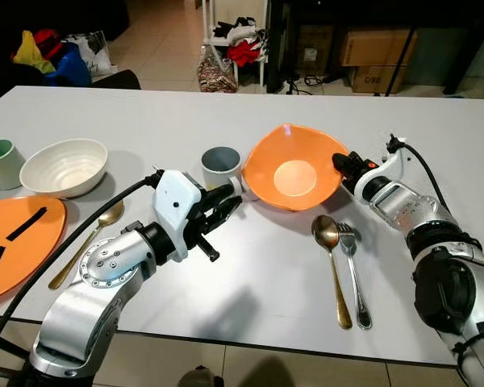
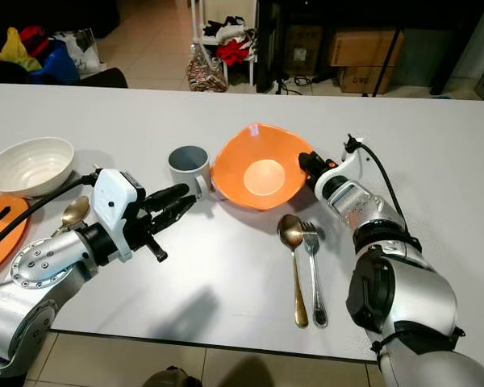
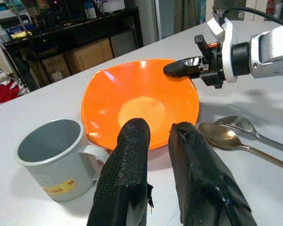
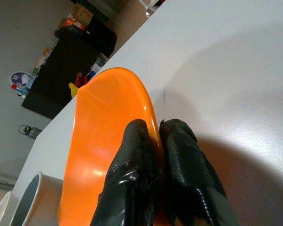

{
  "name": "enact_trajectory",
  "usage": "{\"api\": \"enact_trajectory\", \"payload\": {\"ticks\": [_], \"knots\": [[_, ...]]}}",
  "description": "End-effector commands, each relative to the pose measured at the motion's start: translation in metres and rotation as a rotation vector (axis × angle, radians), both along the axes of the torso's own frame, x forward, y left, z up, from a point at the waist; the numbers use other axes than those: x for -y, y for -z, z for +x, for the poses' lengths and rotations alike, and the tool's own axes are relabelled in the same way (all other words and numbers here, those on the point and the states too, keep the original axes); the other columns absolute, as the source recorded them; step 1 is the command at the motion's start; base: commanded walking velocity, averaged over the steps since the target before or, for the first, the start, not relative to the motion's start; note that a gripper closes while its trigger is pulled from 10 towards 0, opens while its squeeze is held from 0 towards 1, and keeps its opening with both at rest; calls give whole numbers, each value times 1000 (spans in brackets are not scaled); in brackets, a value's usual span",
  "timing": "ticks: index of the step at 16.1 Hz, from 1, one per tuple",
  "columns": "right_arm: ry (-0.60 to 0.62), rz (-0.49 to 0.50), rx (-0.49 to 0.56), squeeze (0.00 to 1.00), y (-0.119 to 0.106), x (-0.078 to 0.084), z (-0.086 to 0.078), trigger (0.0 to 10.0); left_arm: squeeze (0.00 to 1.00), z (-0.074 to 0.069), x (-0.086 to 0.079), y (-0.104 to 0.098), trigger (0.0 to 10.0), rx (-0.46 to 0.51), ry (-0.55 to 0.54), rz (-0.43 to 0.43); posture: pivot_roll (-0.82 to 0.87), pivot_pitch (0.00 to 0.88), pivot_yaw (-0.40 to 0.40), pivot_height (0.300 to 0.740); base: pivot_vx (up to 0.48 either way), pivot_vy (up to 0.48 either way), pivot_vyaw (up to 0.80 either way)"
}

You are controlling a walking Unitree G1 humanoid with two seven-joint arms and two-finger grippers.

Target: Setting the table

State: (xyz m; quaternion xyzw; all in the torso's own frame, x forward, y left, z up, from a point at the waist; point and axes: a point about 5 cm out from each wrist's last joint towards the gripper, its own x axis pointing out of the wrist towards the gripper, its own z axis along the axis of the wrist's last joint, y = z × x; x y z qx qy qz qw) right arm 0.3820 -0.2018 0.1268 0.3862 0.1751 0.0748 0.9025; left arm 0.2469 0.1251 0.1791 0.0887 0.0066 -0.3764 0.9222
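On the white table (image 1: 226,121) an orange bowl (image 1: 290,165) sits near the middle, tilted a little, with the right gripper (image 1: 340,164) pinching its rim at the bowl's 3 o'clock edge; in the right wrist view the two black fingers (image 4: 132,188) are closed together with the orange rim caught between them. The left gripper (image 1: 226,205) hovers above the table at about 8 o'clock from the bowl, its fingers slightly apart and holding nothing (the left wrist view shows a clear gap between the two pads). A grey mug (image 1: 221,168) stands just beside the bowl at its 9 o'clock, its handle turned toward the bowl, and the left gripper's tips point at the space between mug and bowl. At the bowl's 5 o'clock, a gold spoon (image 1: 332,262) and a silver fork (image 1: 353,270) lie side by side, heads toward the bowl, handles pointing to the near edge of the table, the two nearly touching at the heads. Farther off at 9 o'clock, a white ribbed bowl (image 1: 64,165) rests near a pale green cup (image 1: 2,163) at the table's left edge. Toward 8 o'clock, an orange plate (image 1: 32,242) carries short black strips (image 1: 24,224), and a second gold spoon (image 1: 93,234) lies just beside that plate, partly hidden by the left arm.
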Motion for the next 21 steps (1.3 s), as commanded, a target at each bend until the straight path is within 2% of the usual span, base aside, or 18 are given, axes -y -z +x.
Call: {"api": "enact_trajectory", "payload": {"ticks": [1, 2, 3, 6, 10, 13, 15, 16, 17, 18, 19, 20, 21], "knots": [[-16, -11, -20, 0, -1, 0, 1, 10000, 0, -3, 1, -1, 10000, 0, 19, 20, 149, 0, 77, 740, 0, 0, 0], [-16, -6, -34, 247, 0, 1, 0, 10000, 0, -3, 2, -1, 10000, 0, 21, 21, 147, 0, 78, 740, 0, 0, 0], [-15, -9, -52, 1000, 1, 3, -1, 10000, 0, -2, 3, -1, 10000, 0, 23, 20, 146, 0, 79, 740, 0, 0, 0], [-5, -2, -110, 1000, 6, 9, -5, 10000, 0, -1, 4, -1, 10000, 1, 23, 19, 138, 0, 79, 740, 0, 0, 0], [31, 46, -128, 1000, 8, 15, -8, 10000, 0, -1, 5, 0, 10000, 3, 18, 13, 134, 0, 74, 740, 0, 0, 0], [53, 134, -34, 1000, -13, 35, -6, 10000, 0, -2, 4, -1, 10000, 12, 2, -5, 143, 0, 54, 740, 0, 0, 0], [30, 123, 23, 1000, -22, 46, -8, 10000, 0, -4, 3, 0, 10000, 11, -9, -19, 146, 0, 48, 740, 0, 0, 0], [-54, 25, 83, 1000, -29, 50, -13, 10000, 0, -6, 2, 1, 10000, 9, -17, -25, 143, 0, 45, 740, 0, 0, 0], [-76, -24, 139, 1000, -35, 50, -18, 10000, 0, -7, 2, 1, 10000, 8, -21, -28, 140, 0, 45, 740, 0, 0, 0], [-59, -157, 291, 1000, -49, 42, -33, 10000, 0, -8, -1, 2, 10000, 13, -54, -29, 131, 0, 48, 740, 0, 0, 0], [-66, -329, 426, 1000, -60, 25, -54, 10000, 0, -5, -6, 3, 10000, 19, -136, -27, 122, 0, 53, 740, 0, 0, 0], [-105, -445, 483, 1000, -61, 4, -72, 10000, 0, -1, -12, 3, 10000, 23, -243, -40, 116, 0, 57, 740, 0, 0, 800], [-114, -460, 493, 1000, -61, -3, -78, 10000, 0, 0, -15, 3, 10000, 26, -284, -50, 116, 0, 57, 740, 0, 0, 800]]}}
